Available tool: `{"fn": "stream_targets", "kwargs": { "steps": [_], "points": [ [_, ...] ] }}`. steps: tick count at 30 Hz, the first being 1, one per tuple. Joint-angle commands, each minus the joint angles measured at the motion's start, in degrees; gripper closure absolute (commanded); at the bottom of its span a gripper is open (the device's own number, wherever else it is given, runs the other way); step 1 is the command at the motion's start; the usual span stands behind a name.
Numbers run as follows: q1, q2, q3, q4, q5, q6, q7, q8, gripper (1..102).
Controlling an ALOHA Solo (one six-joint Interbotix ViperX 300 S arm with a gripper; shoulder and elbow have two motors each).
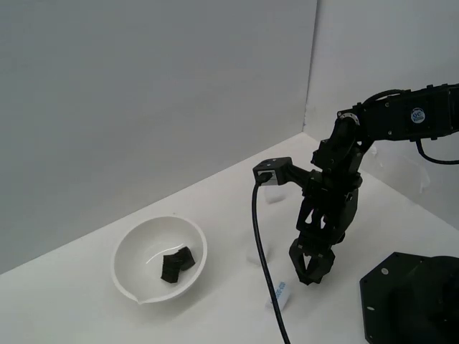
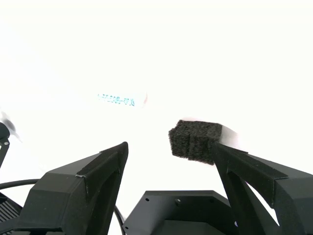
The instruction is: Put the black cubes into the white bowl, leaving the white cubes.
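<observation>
Two black cubes (image 1: 177, 263) are lying together inside the white bowl (image 1: 129, 247), which is sitting on the white tabletop (image 1: 215, 315) toward the exterior view's left. The gripper (image 1: 311, 272) is hanging just above the tabletop with its jaws spread apart, gripping nothing. In the wrist view a third black cube (image 2: 192, 141) is resting right by one finger (image 2: 254, 176), and a blue-printed white block (image 1: 278, 294) is lying nearby

- Tabletop (image 1: 86, 308): plain white, matte, evenly lit.
- Back wall (image 1: 143, 93): pale grey panel, unmarked.
- Side wall (image 1: 373, 50): lighter panel, met the back wall at a vertical corner seam.
</observation>
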Motion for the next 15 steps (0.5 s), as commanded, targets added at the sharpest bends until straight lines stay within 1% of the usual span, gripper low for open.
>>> {"fn": "stream_targets", "kwargs": {
  "steps": [1, 8, 15],
  "points": [
    [-0.09, 0.18, 0.53, -0.35, -0.44, -0.09, 0.62, 0.35, 3],
    [0.88, -1.85, -1.32, -0.26, -0.44, 0.35, -0.09, 1.32, 3],
    [0.97, -3.34, -2.90, -0.26, -0.35, 0.44, -0.97, 1.49, 3]
  ]
}}
